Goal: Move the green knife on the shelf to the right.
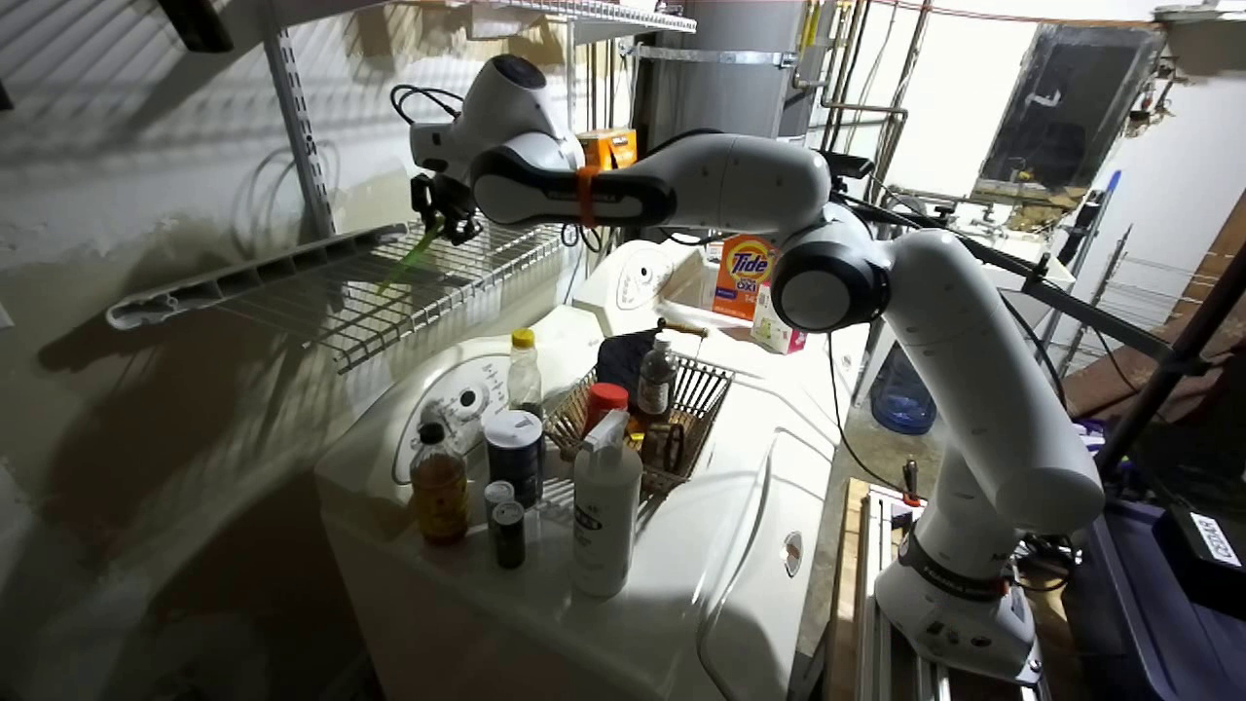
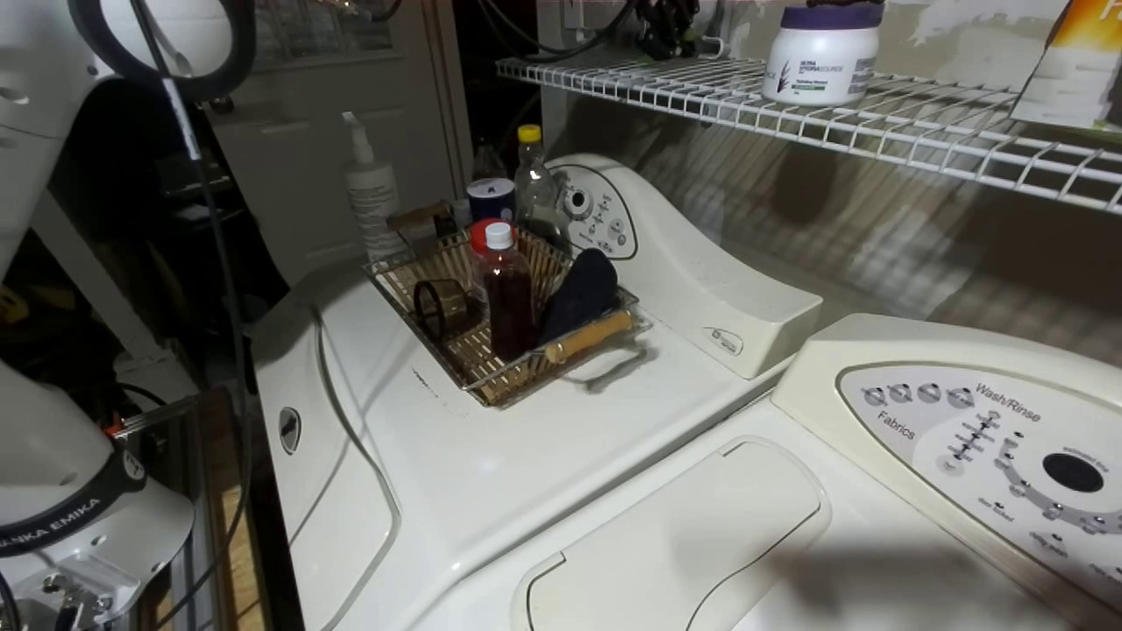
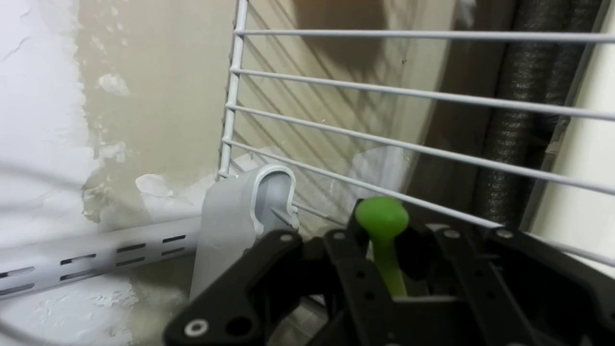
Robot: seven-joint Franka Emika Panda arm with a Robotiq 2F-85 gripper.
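Observation:
The green knife (image 1: 417, 249) is slim and yellow-green. In an exterior view it slants down from my gripper (image 1: 448, 212) over the white wire shelf (image 1: 458, 304). In the wrist view the rounded green end of the knife (image 3: 382, 218) sits between the black fingers of the gripper (image 3: 384, 240), which are closed around it. The shelf's rods (image 3: 423, 98) run just beyond the fingertips. I cannot tell whether the knife's lower end touches the rods. In an exterior view the gripper (image 2: 668, 33) is dark above the far end of the shelf (image 2: 736, 118), and the knife is hidden there.
A long pale plastic piece (image 1: 263, 275) lies along the shelf's wall side, close to the gripper in the wrist view (image 3: 230, 226). A purple-lidded jar (image 2: 820, 60) and an orange box (image 2: 1074, 74) stand on the shelf. A basket (image 2: 491, 386) and several bottles stand below.

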